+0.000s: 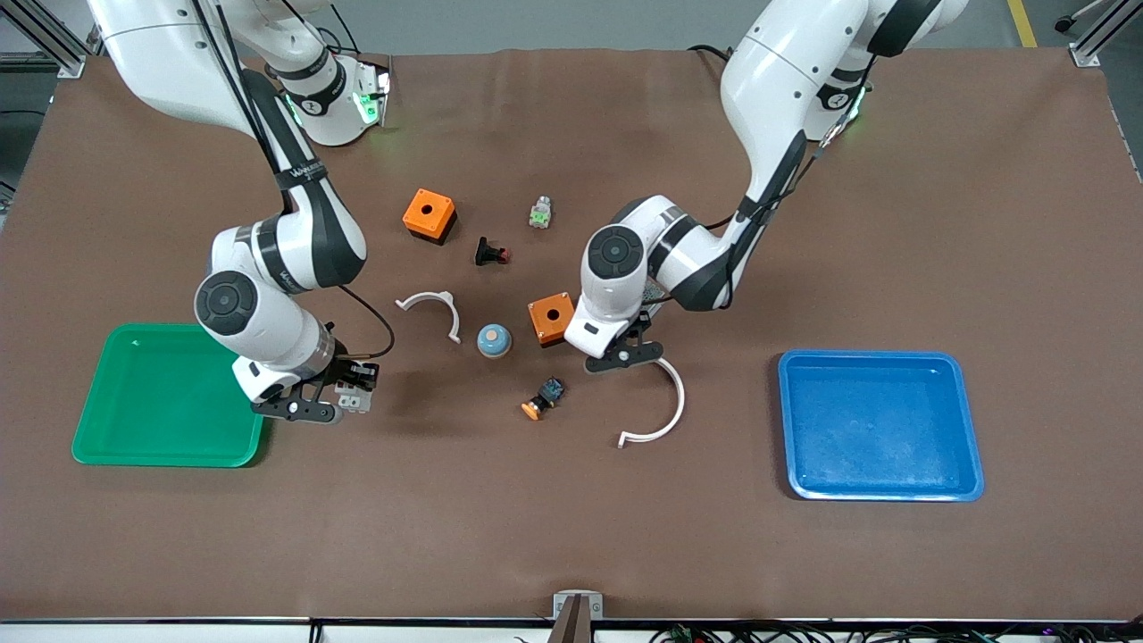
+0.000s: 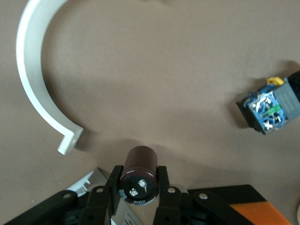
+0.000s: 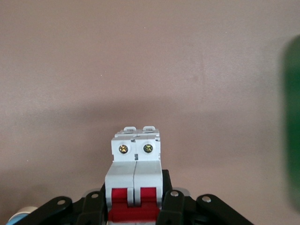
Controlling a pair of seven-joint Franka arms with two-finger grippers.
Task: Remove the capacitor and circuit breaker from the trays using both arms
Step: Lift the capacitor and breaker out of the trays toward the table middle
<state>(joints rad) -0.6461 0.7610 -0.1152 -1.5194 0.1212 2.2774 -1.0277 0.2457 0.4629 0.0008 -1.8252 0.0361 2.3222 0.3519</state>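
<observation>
My left gripper (image 1: 627,350) is shut on the capacitor (image 2: 140,161), a small dark cylinder with two metal pins on its end. It holds it just over the brown cloth, between an orange box (image 1: 551,318) and a white arc (image 1: 663,404). The capacitor is hidden in the front view. My right gripper (image 1: 350,393) is shut on the breaker (image 1: 355,398), a white-grey block with red levers (image 3: 135,154). It holds it over the cloth beside the green tray (image 1: 165,397), at the edge toward the table's middle.
A blue tray (image 1: 880,424) lies toward the left arm's end. In the middle lie a black-blue switch with orange cap (image 1: 545,397), a blue-grey knob (image 1: 494,340), a second white arc (image 1: 435,308), a black stemmed button (image 1: 490,254), another orange box (image 1: 429,214) and a grey-green part (image 1: 539,212).
</observation>
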